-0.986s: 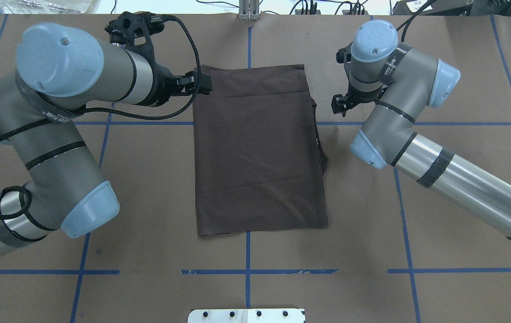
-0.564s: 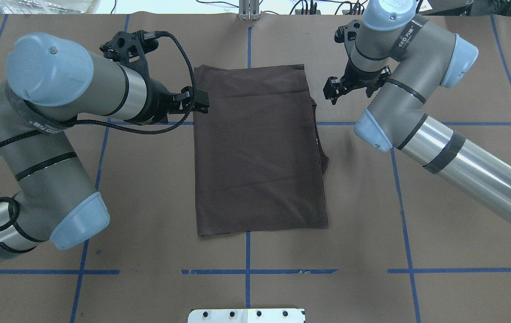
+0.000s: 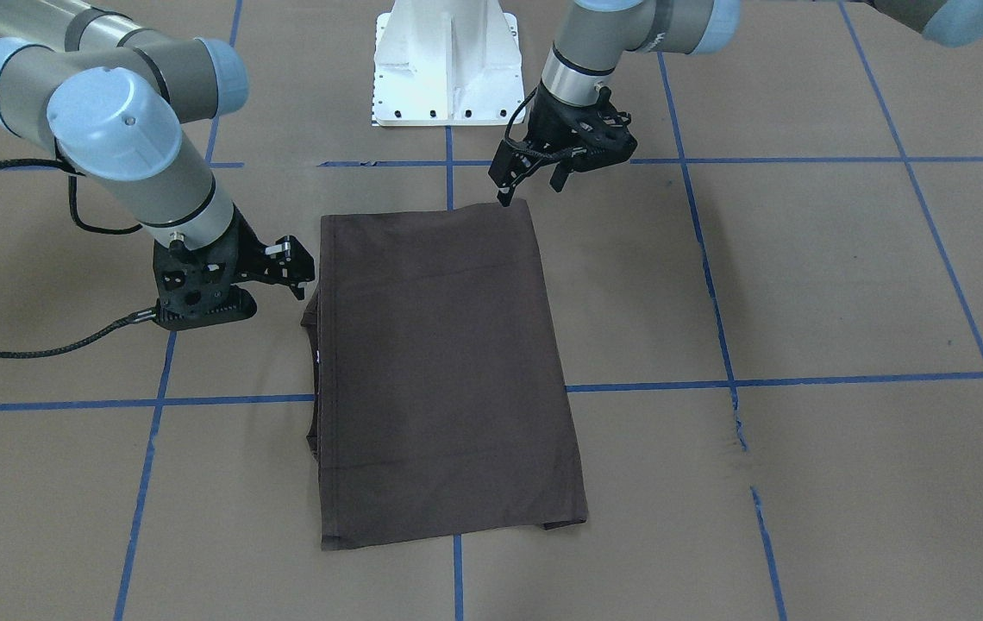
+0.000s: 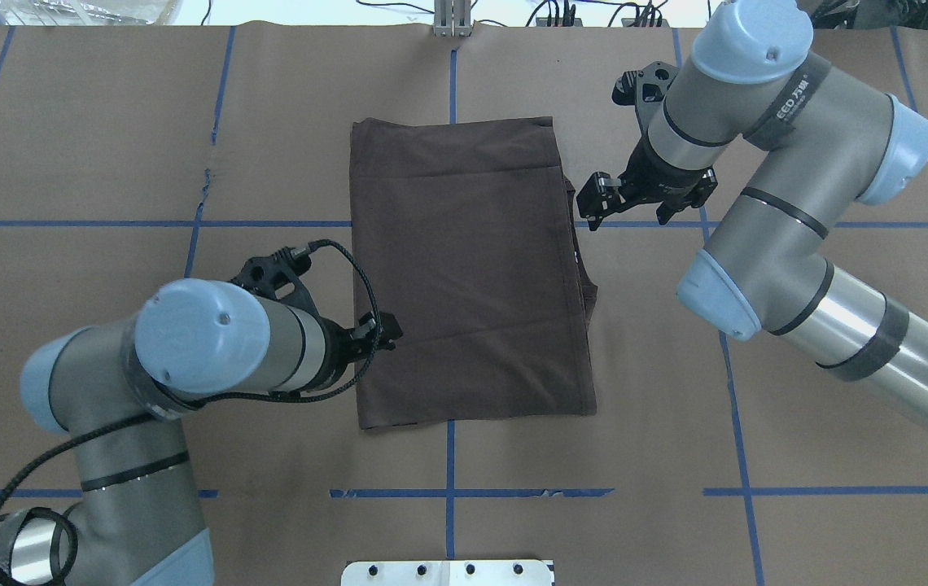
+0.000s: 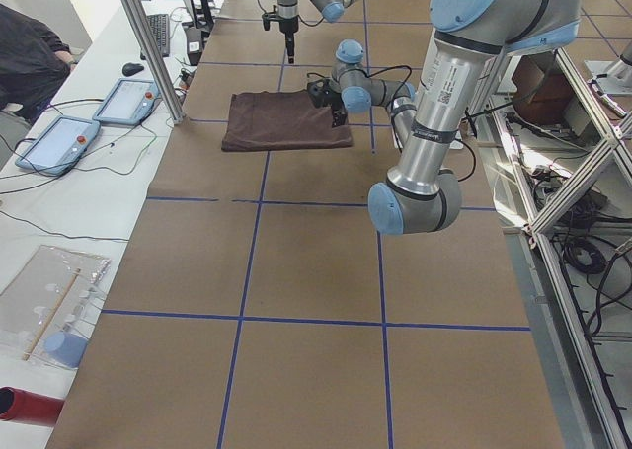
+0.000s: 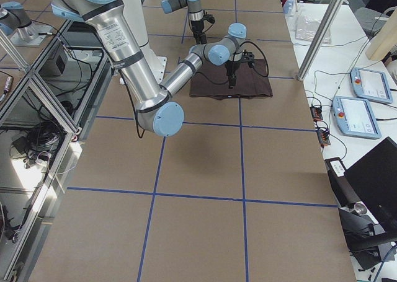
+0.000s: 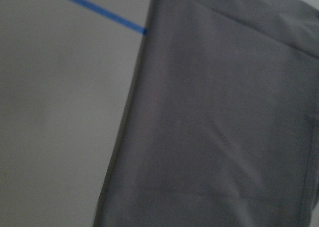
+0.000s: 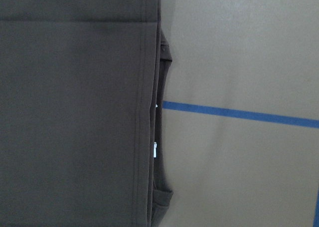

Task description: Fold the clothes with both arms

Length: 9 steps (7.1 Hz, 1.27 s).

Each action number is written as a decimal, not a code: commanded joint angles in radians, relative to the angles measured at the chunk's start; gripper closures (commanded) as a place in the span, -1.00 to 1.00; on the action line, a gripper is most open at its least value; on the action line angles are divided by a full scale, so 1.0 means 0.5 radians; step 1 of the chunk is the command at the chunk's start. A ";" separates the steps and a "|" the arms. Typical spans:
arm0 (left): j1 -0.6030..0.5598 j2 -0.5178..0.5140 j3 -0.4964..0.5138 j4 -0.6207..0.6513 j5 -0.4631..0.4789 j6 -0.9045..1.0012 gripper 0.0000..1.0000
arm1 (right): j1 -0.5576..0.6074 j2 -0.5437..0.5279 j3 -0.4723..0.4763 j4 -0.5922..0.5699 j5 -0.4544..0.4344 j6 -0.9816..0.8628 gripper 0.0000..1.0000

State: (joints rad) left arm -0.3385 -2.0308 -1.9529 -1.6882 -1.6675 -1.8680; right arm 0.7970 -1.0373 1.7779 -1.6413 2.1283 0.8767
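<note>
Closest to the robot we see the white bolted pedestal (image 4: 448, 572) at the edge of the brown surface (image 4: 269, 456), which is crossed by blue tape lines (image 4: 449, 456).

Just beyond it the left arm (image 4: 212, 342) bends in low. The left pincer (image 4: 385, 332) is at the shirt's edge on that side, toward the near corner. Its jaws stand apart and have hold of nothing. We cannot tell whether a tip brushes the cloth. The left wrist camera gives only a blurred view of that edge lying on the surface.

The dark brown shirt (image 4: 468, 273) lies flat in the middle, folded into a tidy upright rectangle with a seam line across its far end. Along its edge on the right arm's side the collar (image 8: 163, 55) shows from under the fold. Small white labels (image 8: 155, 148) show there too.

Farther out, the right arm (image 4: 757, 163) reaches in from the side. The right pincer (image 4: 594, 199) is just beside that collar edge, off the cloth. Its jaws are also parted and empty, and its wrist camera looks straight down on the edge and a tape line.

Past the far end of the surface, in the side view, two tablets (image 5: 59, 143) rest on a pale bench.
</note>
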 commanded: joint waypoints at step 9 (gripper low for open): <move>0.202 -0.178 0.325 0.161 0.239 -0.151 -0.76 | -0.097 -0.051 0.126 -0.009 -0.026 0.204 -1.00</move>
State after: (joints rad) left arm -0.2364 -2.1207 -1.7932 -1.6076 -1.5494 -1.9448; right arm 0.7488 -1.0634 1.8418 -1.6458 2.1151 0.9787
